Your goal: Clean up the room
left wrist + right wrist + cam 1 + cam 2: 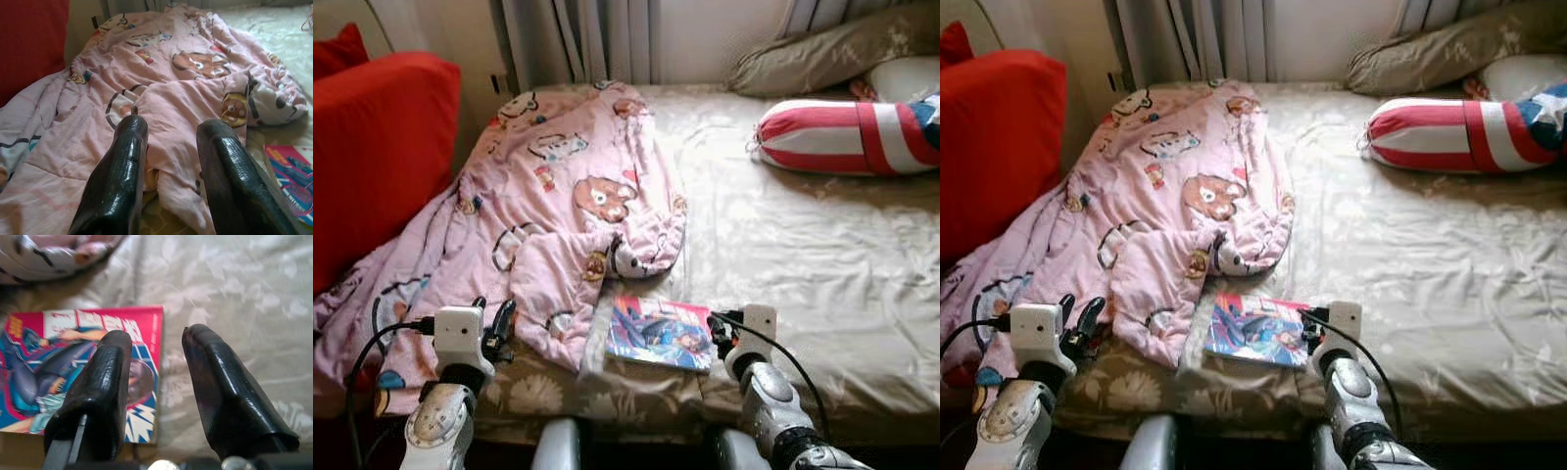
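On the beige floral-sheeted bed (822,264), broadly bare rightward, a colourful comic book (660,332) lies at the near edge beside the crumpled pink cartoon-print quilt (558,196), under the empty, parted right gripper (155,340), while the left gripper (171,132) hovers parted and empty over the quilt.

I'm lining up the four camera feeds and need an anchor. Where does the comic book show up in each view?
Left eye view: comic book at bottom centre, on the bed's front edge.
Right eye view: bottom centre, just before the right hand.
Left wrist view: a corner at the edge.
Right wrist view: partly behind one finger.
Shared landmark: the pink blanket beside it.
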Available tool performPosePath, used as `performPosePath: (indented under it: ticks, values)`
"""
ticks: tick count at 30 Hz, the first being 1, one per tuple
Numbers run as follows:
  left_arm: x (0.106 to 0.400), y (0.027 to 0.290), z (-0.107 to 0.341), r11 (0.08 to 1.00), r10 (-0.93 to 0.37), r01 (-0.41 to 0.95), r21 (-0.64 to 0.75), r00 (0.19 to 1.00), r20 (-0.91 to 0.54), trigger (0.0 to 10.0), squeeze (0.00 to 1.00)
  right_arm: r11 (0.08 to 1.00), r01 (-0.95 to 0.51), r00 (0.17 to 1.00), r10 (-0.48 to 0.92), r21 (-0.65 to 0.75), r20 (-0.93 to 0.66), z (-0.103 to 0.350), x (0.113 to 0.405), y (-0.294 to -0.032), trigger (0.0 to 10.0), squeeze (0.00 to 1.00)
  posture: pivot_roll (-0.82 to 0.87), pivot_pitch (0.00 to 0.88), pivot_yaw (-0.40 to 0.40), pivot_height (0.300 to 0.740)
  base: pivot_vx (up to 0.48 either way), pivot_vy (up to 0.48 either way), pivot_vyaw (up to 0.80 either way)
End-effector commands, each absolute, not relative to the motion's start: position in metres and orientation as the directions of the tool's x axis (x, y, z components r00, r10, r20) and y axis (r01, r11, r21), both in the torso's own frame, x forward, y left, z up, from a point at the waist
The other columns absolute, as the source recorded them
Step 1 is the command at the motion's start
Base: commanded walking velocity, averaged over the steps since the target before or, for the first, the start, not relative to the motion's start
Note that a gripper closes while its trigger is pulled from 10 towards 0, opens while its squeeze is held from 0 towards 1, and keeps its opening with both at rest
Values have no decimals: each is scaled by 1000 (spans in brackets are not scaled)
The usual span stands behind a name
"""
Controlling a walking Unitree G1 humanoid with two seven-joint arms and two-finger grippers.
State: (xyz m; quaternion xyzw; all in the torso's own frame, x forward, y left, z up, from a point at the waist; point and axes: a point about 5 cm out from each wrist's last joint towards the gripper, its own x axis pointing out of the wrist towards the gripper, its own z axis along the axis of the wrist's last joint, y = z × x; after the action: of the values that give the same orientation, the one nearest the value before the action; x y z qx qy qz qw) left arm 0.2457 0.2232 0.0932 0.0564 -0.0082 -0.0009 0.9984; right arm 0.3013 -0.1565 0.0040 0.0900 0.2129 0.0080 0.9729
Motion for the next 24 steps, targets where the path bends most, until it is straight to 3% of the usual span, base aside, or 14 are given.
performPosePath:
  ticks: [1,4,5,6,8,13,14,24]
  values:
    - [243,224,96,990,-13,11,140,1000,8,10000,0,981,34,898,54,193,-437,1,299,-155,10000,0,197,159,35,595,0,0,0]
    - [233,222,98,990,-16,16,139,1000,0,10000,0,977,24,895,73,210,-440,-1,298,-150,10000,0,208,190,39,595,0,0,0]
    - [232,221,98,990,-16,16,138,1000,-4,10000,0,974,24,890,82,227,-448,-2,297,-149,10000,165,210,198,40,595,0,0,0]
    - [228,220,98,991,-16,17,136,1000,-11,10000,0,968,28,886,92,250,-454,-4,296,-147,10000,984,217,213,42,595,0,0,0]
    - [224,219,98,991,-18,21,135,1000,-19,10000,0,962,37,886,94,271,-454,-4,295,-145,10000,1000,224,221,44,595,0,0,0]
    - [215,217,100,991,-20,25,132,999,-37,10000,0,945,53,874,112,322,-473,-6,294,-139,10000,988,240,246,54,595,0,0,0]
    - [215,217,101,991,-22,27,132,999,-40,10000,0,948,48,874,113,316,-473,-6,295,-139,10000,0,240,246,54,595,0,0,0]
    - [205,217,105,990,-19,27,136,998,-64,10000,0,933,65,896,102,354,-433,2,302,-137,10000,0,261,264,63,595,0,0,0]
